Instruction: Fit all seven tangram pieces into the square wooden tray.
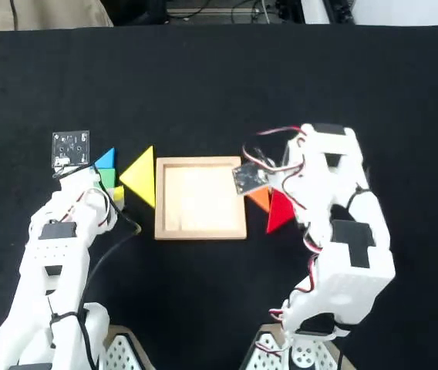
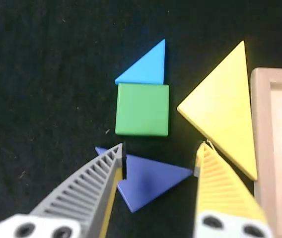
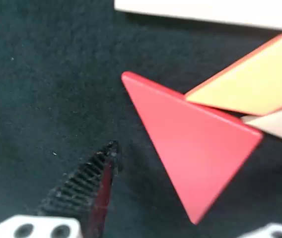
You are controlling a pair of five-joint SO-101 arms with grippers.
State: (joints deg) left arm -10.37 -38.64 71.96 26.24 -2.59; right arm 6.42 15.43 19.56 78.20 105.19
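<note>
The square wooden tray [image 1: 200, 228] lies mid-table with nothing in it. To its left are a large yellow triangle [image 2: 224, 110], a green square [image 2: 142, 109], a light blue triangle [image 2: 146, 68] and a dark blue triangle [image 2: 148, 182]. My left gripper [image 2: 161, 157] is open and low over the dark blue triangle, one finger on each side. On the tray's right side lie a red triangle [image 3: 193, 148] and an orange piece [image 3: 254, 84] that touches it. My right gripper [image 3: 190, 193] is open, with the red triangle between its fingers [image 3: 99, 176].
Black cloth covers the table. A small printed circuit board is mounted on my left arm. In the high view the right arm [image 1: 335, 208] leans over the red triangle [image 1: 279, 210] and the orange piece [image 1: 259, 199].
</note>
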